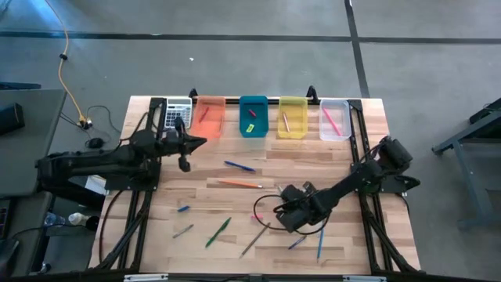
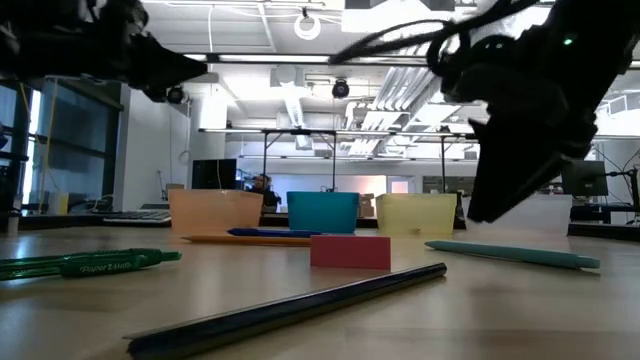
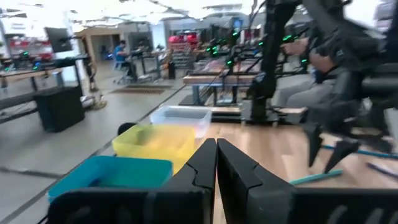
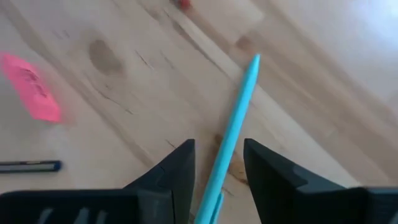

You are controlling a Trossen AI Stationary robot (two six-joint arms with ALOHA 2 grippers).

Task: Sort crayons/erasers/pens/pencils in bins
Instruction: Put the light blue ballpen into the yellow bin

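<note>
My right gripper hangs open a little above the table near its front middle. A light-blue pen lies flat on the wood below it, in line with the gap between the fingers, untouched. A pink eraser lies close by. My left gripper is shut and empty, in the air in front of the orange bin. The teal bin, yellow bin and clear bin stand in a row along the far edge.
Loose on the wood lie a blue pen, an orange pencil, a green pen, a dark pencil and two blue sticks. A grey calculator sits left of the bins. The bins hold a few items.
</note>
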